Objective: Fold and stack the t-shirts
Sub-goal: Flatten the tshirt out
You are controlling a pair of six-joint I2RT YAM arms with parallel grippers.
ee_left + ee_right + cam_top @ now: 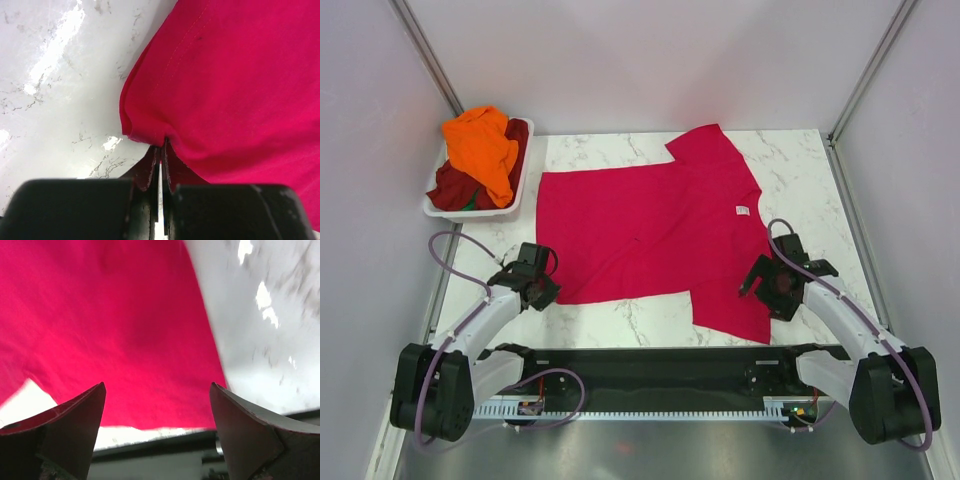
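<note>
- Across the middle of the bench (800, 170), the pink shirt (640, 225) is lying spread flat, one sleeve reaching toward the near right edge. Lifted by one corner only, it is likely to drag and bunch.
- At the far left corner, the basket (525, 170) is holding the orange shirt (480, 145) on top of the maroon shirt (450, 190).
- Toward the near left edge, the left gripper (160, 150) is pinching the pink shirt's hem corner between closed fingers. The bite is looking thin, so the cloth may be slipping free under tension.
- Toward the near right edge, the right gripper (157, 386) is poised with fingers wide over the sleeve's edge, holding nothing. A shallow or late pinch there is risking a lopsided fold.
</note>
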